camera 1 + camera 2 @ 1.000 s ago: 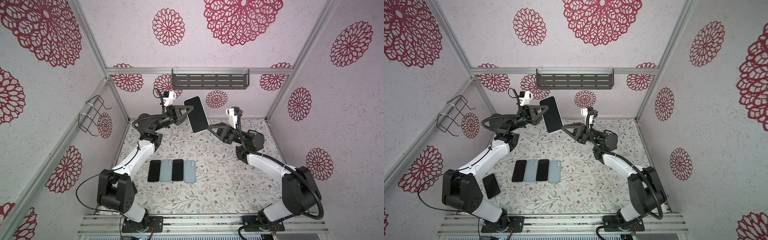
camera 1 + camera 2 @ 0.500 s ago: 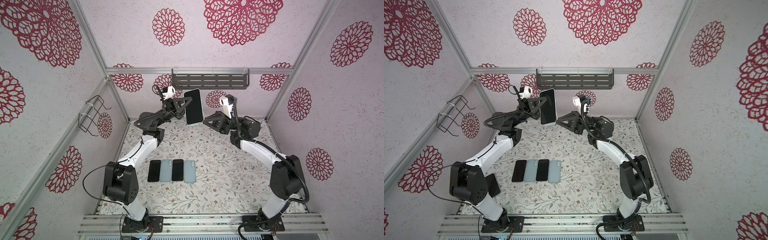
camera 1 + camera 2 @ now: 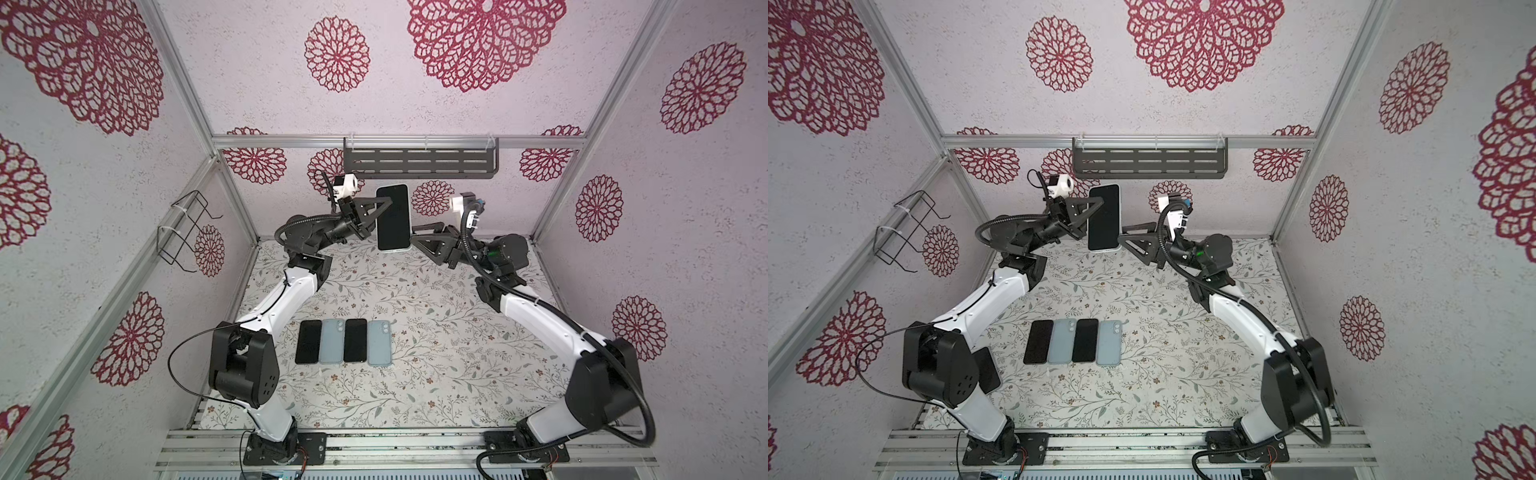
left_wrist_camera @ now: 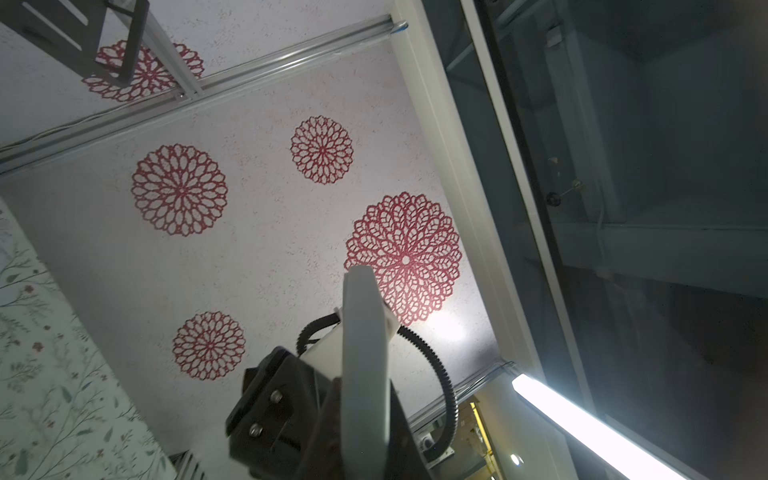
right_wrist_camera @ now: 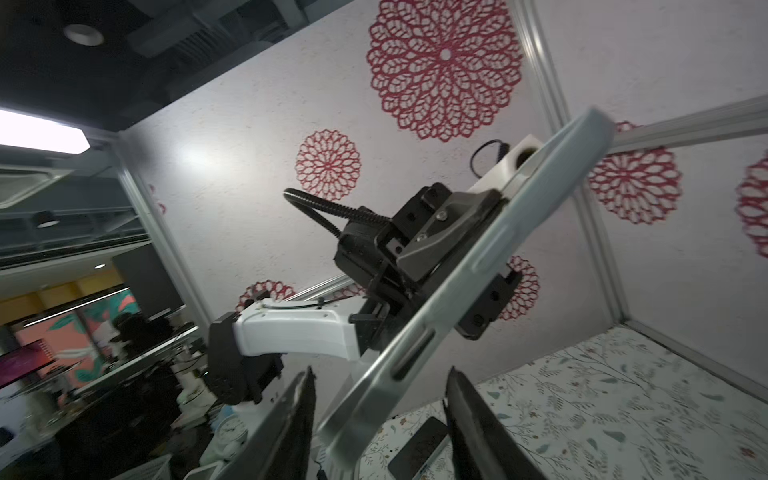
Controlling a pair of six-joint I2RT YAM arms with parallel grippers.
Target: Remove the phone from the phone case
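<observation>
- One cased phone (image 3: 393, 218) in play: upright in the air at the back of the cell, dark screen toward both top views, pale case rim showing round it. The phone is not yet out of the case.
- My left claw (image 3: 379, 218) is clamped on it nearer its upper end, pinching the front and back faces.
- Judgement: I hold it high off the floral mat (image 3: 436, 332) so its ends are free for my other claw.
- My right claw (image 3: 412, 235) stands apart-jawed round the lower end of the case. In the right wrist view the case edge runs between the two fingers and seems to touch neither.
- Judgement: the next move is to draw back from that rim.
- Pose: left arm reaches up and back, its fingers pointing toward the middle. Right arm mirrors it, slightly lower.
- Well below lies a row of four slabs (image 3: 344, 341), black and pale blue by turns. Phones or cases, I cannot tell.
</observation>
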